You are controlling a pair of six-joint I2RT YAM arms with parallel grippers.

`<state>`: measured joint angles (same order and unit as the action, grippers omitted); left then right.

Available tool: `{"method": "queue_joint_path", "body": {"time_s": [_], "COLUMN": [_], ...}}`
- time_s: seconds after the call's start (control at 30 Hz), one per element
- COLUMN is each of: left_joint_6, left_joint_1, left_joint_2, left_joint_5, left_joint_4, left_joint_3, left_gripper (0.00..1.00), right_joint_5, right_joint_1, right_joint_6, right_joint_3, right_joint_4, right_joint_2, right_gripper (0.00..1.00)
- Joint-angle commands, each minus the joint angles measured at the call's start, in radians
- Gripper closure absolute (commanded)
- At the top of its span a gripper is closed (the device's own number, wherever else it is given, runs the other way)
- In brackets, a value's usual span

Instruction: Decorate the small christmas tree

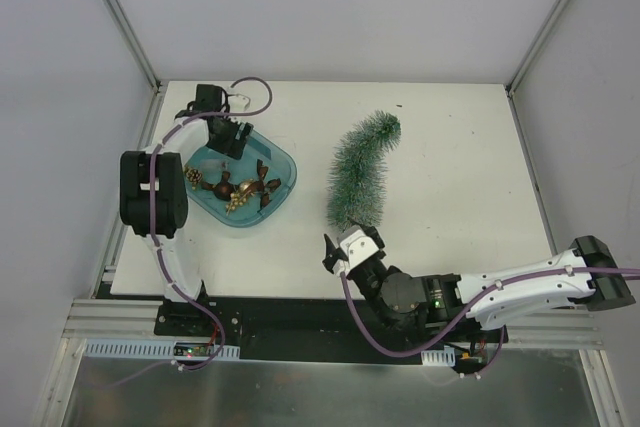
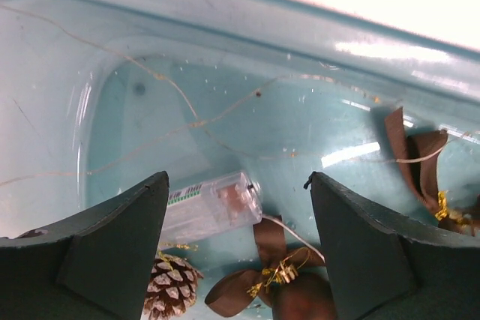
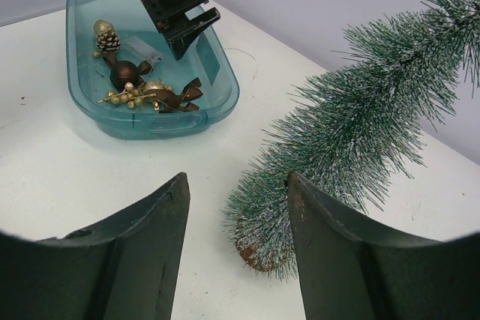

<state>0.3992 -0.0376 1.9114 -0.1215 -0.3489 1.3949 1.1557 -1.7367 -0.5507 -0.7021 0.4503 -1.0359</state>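
Observation:
The small christmas tree (image 1: 361,169) lies on its side on the white table, bent, its brown base (image 3: 259,252) toward the near edge. My right gripper (image 1: 347,244) is open just short of the base; in the right wrist view (image 3: 236,189) the base sits between its fingers, untouched. My left gripper (image 1: 231,137) is open and empty over the far end of the teal tray (image 1: 282,162). Below it (image 2: 236,185) lie a clear battery box (image 2: 210,206) with thin light wire, a pine cone (image 2: 171,285) and a brown bauble with ribbon (image 2: 289,290).
The tray (image 3: 217,110) also holds gold berries (image 3: 139,94) and brown ribbon bows (image 3: 180,95). Grey walls enclose the table at left, back and right. A metal rail runs along the near edge (image 1: 300,332).

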Motion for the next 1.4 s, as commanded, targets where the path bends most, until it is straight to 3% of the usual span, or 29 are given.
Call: {"method": "queue_joint_path", "body": {"time_s": [0.0, 0.23, 0.5, 0.63, 0.7, 0.73, 1.0, 1.2, 1.37], "left_joint_6": [-0.101, -0.163, -0.195, -0.201, -0.209, -0.214, -0.223, -0.189, -0.178], "left_joint_1": [0.001, 0.002, 0.002, 0.001, 0.001, 0.002, 0.001, 0.001, 0.001], "left_joint_2": [0.038, 0.116, 0.172, 0.170, 0.158, 0.147, -0.007, -0.221, -0.365], "left_joint_5": [0.022, 0.023, -0.020, -0.030, -0.027, -0.021, -0.023, -0.021, -0.067], "left_joint_4": [0.010, 0.008, 0.001, -0.002, -0.005, -0.007, -0.062, -0.229, -0.404], "left_joint_3": [0.070, 0.125, 0.171, 0.171, 0.167, 0.162, 0.124, 0.229, 0.421], "left_gripper": [0.25, 0.35, 0.53, 0.77, 0.98, 1.00, 1.00, 1.00, 1.00], "right_joint_5": [-0.014, -0.008, -0.010, -0.008, -0.008, -0.008, -0.016, -0.031, -0.045], "right_joint_1": [0.008, 0.009, 0.011, 0.012, 0.012, 0.012, 0.011, 0.008, -0.001], "right_joint_6": [0.002, 0.001, 0.001, 0.009, 0.014, 0.017, 0.037, 0.040, 0.011], "right_joint_3": [-0.051, -0.048, -0.054, -0.048, -0.046, -0.046, -0.045, -0.048, -0.069], "right_joint_4": [0.011, 0.002, -0.001, -0.004, -0.010, -0.012, -0.021, -0.028, -0.027], "right_joint_2": [-0.006, 0.005, -0.001, -0.001, 0.000, 0.000, 0.016, 0.043, 0.056], "right_gripper": [0.43, 0.44, 0.44, 0.45, 0.45, 0.46, 0.48, 0.49, 0.50]}}
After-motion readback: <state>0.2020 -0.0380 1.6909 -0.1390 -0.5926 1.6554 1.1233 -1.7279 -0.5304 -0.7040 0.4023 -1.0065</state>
